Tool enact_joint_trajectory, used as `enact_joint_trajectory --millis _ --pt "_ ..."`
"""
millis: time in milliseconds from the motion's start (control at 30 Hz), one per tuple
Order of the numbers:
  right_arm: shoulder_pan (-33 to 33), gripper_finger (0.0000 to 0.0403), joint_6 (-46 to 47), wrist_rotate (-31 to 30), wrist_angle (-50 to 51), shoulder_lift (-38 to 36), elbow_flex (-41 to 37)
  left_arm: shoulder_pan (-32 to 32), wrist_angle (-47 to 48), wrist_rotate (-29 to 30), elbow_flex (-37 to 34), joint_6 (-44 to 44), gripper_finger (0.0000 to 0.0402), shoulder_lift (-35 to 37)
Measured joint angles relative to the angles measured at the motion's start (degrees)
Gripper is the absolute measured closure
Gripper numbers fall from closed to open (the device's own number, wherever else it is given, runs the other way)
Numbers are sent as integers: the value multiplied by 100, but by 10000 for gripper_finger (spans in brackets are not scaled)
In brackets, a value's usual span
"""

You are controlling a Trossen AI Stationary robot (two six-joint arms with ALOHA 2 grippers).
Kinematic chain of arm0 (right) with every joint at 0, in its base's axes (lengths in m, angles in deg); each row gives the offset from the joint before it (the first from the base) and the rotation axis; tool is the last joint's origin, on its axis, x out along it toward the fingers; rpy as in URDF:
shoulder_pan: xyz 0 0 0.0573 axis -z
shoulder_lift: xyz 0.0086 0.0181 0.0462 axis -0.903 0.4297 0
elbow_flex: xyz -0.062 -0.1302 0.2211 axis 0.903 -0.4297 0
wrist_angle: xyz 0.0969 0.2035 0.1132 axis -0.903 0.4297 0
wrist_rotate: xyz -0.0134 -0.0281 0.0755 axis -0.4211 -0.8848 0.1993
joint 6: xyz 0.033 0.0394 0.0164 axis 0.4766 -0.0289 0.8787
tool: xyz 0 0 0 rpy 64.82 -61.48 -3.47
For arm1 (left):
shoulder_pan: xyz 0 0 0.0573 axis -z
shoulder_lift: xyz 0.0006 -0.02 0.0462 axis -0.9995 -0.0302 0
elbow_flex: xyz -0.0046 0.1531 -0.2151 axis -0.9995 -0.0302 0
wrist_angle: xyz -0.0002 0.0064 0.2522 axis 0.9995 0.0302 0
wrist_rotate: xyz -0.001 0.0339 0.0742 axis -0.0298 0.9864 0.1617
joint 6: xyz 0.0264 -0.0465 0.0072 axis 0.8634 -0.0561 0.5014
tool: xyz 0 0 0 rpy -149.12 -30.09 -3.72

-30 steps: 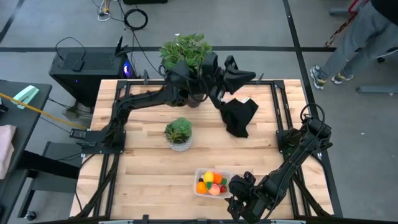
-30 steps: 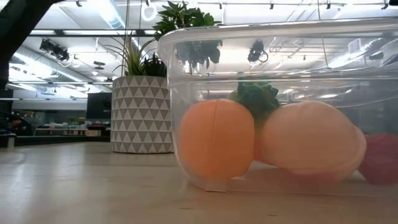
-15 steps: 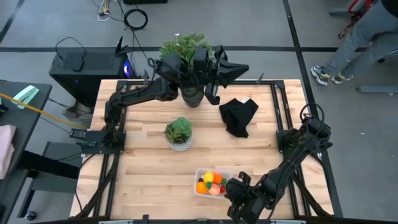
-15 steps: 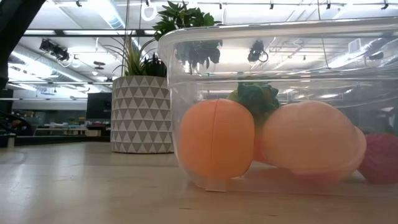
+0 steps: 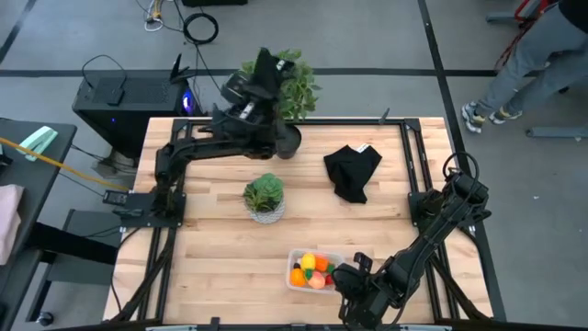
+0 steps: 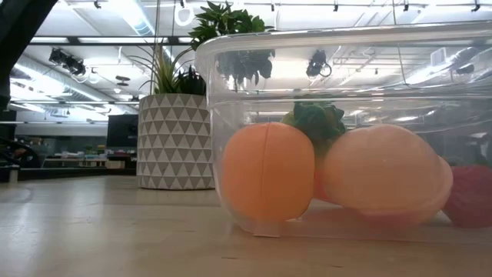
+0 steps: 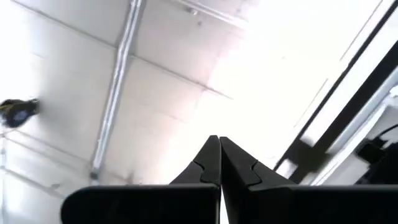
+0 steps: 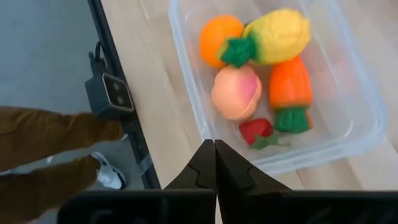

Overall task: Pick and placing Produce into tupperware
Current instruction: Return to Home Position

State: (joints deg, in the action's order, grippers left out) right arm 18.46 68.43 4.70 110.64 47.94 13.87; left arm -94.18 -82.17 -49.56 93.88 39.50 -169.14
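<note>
Packing looks complete: the right gripper (image 8: 214,144), fingers pressed together and empty, hangs at the near edge of the table (image 5: 220,239), just beside the tupperware (image 8: 186,93) holding orange (image 8: 221,34), pineapple (image 8: 280,37), peach (image 8: 236,92), carrot (image 8: 289,84) and strawberry (image 8: 255,129). At the far edge the left gripper (image 7: 219,140), likewise closed on nothing, points ceilingward by the potted plant (image 5: 296,81); what remains is likely drawing both back to rest without nudging the tupperware.

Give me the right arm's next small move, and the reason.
Probably lift the right end effector up and back from the tupperware, toward a rest pose. It is shut and empty just beside the tupperware, and the produce all appears to lie inside, so nothing looks left to pick. The left end effector is shut, raised by the far plant.
</note>
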Motion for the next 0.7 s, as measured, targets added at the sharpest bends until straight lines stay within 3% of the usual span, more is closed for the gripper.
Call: enact_joint_trajectory --millis 100,267,433,600,700 --pt "4 402 0 65 1 0 0 21 -256 251 -655 242 401 75" --pt "4 402 62 194 89 0 0 211 -477 1122 -2218 1453 401 561" --pt "-22 402 212 230 229 0 0 321 -483 415 -3900 2515 401 1387" --pt "-13 402 144 235 215 0 0 200 -482 618 -5862 1877 401 2505" --pt "61 402 48 229 215 0 0 130 -482 689 -6916 1925 401 3272"
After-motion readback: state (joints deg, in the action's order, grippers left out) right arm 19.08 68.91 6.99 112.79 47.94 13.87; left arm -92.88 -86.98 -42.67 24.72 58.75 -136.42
